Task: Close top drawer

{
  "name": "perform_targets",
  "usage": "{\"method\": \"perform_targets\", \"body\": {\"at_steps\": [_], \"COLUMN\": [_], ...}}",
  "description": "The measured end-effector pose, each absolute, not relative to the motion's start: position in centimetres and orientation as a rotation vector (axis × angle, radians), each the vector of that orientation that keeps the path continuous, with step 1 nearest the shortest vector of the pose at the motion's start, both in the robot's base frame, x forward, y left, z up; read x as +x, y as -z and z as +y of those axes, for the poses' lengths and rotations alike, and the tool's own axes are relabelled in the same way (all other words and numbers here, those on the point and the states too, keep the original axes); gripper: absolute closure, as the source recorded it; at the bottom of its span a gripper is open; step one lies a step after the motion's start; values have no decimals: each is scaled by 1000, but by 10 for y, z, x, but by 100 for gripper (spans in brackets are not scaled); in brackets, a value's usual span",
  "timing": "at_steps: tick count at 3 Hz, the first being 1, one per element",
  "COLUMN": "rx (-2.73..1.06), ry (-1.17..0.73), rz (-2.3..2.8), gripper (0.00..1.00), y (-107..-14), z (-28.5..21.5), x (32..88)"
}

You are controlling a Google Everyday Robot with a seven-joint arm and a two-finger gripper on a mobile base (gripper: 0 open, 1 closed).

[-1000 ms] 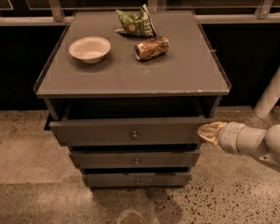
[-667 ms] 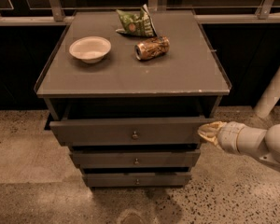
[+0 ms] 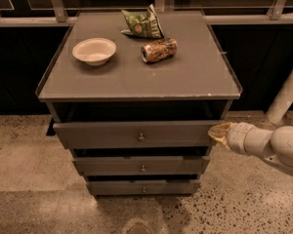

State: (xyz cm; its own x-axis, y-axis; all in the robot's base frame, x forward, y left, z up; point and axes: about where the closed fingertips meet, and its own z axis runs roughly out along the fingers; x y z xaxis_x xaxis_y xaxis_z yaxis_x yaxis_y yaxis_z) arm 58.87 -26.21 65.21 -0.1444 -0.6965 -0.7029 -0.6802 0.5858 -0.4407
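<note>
Evidently the dark grey square-topped cabinet [image 3: 185,77] stands on speckled stone floor [image 3: 29,145] against a railing, and its wide, shallow dark grey top drawer [image 3: 102,134] is pulled out. Its flat front stands forward of the carcass, with a dark gap above it under the top, so the closing is not yet done. The two narrower drawers [image 3: 112,165] below also sit a little forward, stepped back one under the other.

The white arm [image 3: 278,147] reaches in from the right, level with that drawer front. This puts its cream-tipped gripper [image 3: 219,131] at the front's right end, touching or just beside it, probably ready to push the front inward. The gripper is closed, and it holds nothing visible.

On top, well clear of the work, rest a white round bowl [image 3: 94,50], a crumpled green snack bag [image 3: 142,24] and a brown can lying on its side [image 3: 159,49]. The drawer's small round metal knob [image 3: 141,137] sits mid-front, well left of the gripper.
</note>
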Motion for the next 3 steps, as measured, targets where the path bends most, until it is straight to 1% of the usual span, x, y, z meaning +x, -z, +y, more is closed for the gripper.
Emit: {"method": "perform_targets", "body": {"at_steps": [2,3], "rx": [-1104,-1040], "ry": [41,52], "rz": [1848,1896], "gripper": [100,100], "y": [-655,-659], "z": [-265,-271], "x": [590,568]}}
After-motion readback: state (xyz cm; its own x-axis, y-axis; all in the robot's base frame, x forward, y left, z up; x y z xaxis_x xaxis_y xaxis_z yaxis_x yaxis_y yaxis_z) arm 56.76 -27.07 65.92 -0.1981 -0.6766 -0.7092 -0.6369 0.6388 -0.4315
